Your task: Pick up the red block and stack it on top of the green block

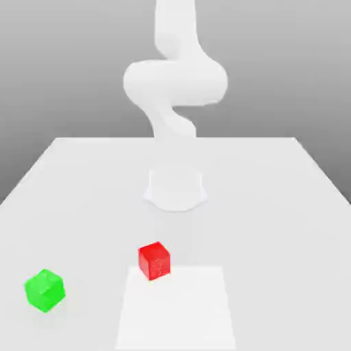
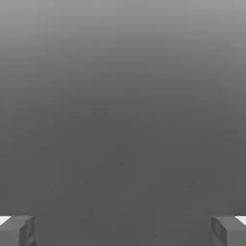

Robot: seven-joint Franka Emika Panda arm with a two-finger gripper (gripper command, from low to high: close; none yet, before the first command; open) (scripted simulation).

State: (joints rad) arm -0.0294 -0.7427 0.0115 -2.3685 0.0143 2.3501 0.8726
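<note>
the tool [image 2: 123,230] stands wide open and empty. the small red cube block [image 1: 154,260] rests on the white tabletop [image 1: 288,206], far from the tool, well apart from the green cube block [image 1: 45,290]. it looks light, rigid and smooth: grip two opposite flat faces.
</note>
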